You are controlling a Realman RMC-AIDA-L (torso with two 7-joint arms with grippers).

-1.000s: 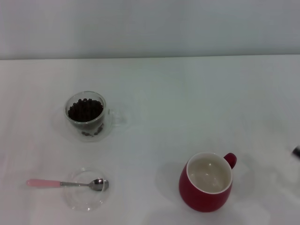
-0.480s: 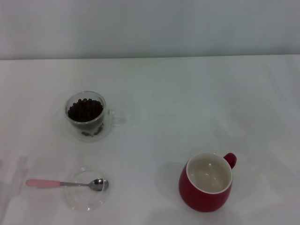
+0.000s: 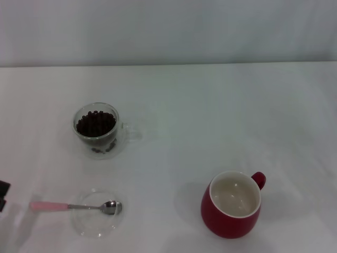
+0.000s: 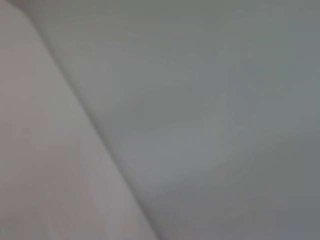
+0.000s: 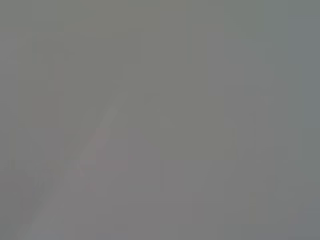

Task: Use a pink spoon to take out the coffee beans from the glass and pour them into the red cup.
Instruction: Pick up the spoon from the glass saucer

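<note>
Left tool (image 3: pixel 3 194) newly entered head view only.

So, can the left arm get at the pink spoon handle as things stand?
Probably yes: the left gripper sits at the table's left edge, beside the pink spoon handle, with nothing between them.

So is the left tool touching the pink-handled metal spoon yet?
Apart. The head view shows bare white table between the left tool and the pink-handled spoon.
</note>
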